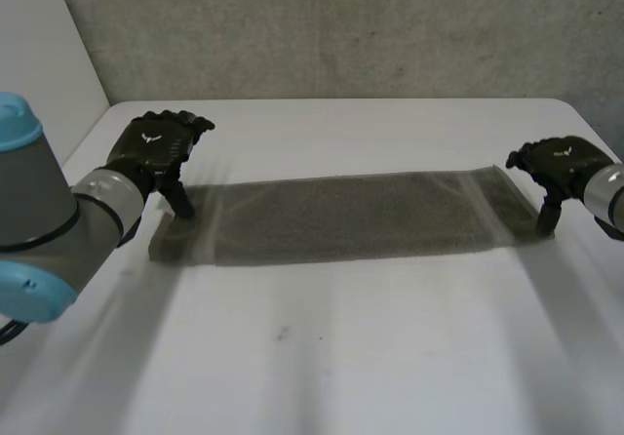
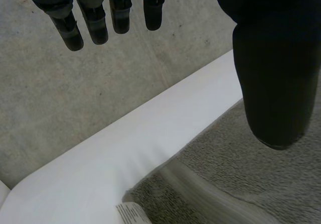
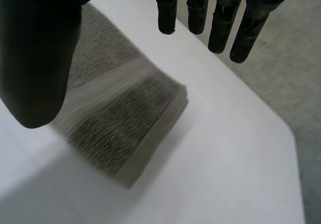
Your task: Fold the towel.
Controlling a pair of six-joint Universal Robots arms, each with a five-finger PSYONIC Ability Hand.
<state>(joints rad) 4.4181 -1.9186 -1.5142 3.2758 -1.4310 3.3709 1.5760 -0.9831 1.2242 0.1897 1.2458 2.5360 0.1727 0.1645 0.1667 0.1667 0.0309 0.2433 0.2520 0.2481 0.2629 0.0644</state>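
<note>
You have a grey towel [image 1: 341, 216] lying as a long, narrow strip across the middle of the white counter [image 1: 322, 357], running left to right. Its pile looks coarse, with a smoother woven band near each end. A small white tag [image 2: 131, 215] sticks out at a corner of the left end; its print is too small to read. Your left hand [image 1: 156, 147] hangs over the left end with fingers straight and thumb apart. The right hand [image 1: 558, 162], over the right end, is spread the same way.

The towel [image 1: 341, 216] is plain grey and the table [image 1: 341, 357] white.
</note>
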